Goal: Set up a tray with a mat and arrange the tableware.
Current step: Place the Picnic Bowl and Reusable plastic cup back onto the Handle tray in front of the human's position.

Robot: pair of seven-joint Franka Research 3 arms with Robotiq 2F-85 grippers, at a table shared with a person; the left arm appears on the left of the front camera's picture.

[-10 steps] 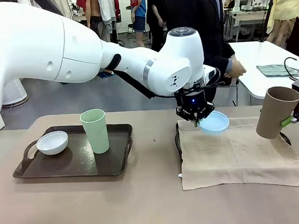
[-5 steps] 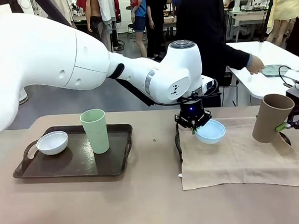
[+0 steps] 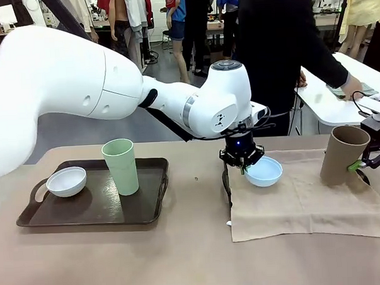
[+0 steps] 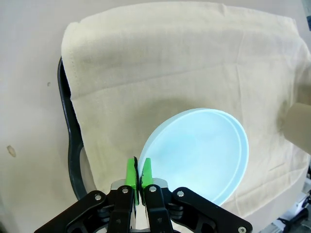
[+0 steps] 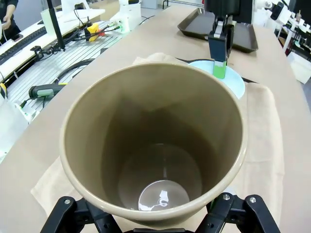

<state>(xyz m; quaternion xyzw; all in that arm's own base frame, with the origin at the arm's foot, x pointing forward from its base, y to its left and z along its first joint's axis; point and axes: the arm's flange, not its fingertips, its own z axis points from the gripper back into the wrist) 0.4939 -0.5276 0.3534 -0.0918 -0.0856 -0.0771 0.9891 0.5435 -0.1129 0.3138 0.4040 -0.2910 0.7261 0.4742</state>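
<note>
My left gripper (image 3: 243,165) is shut on the left rim of the light blue bowl (image 3: 264,171), holding it tilted and low over the beige mat (image 3: 306,200). Its green pads (image 4: 130,173) pinch the bowl (image 4: 199,153) rim. The mat (image 4: 170,63) covers a dark tray, whose black edge (image 4: 72,150) shows at its left side. My right gripper (image 3: 366,161) holds the tan cup (image 3: 340,155), slightly tilted at the mat's right end. In the right wrist view I look down into the tan cup (image 5: 155,145). A white bowl (image 3: 66,181) and a pale green cup (image 3: 120,166) stand on the left tray (image 3: 149,210).
A person in dark clothes stands at the far side, one hand (image 3: 351,85) reaching to a white side table (image 3: 327,105) at the back right. Bare tabletop (image 3: 194,243) lies between the two trays and along the front edge.
My left gripper has lowered the light blue bowl toward the mat and drawn it a little left. My right gripper has brought the tan cup down and more upright. The person's hand moved right.
</note>
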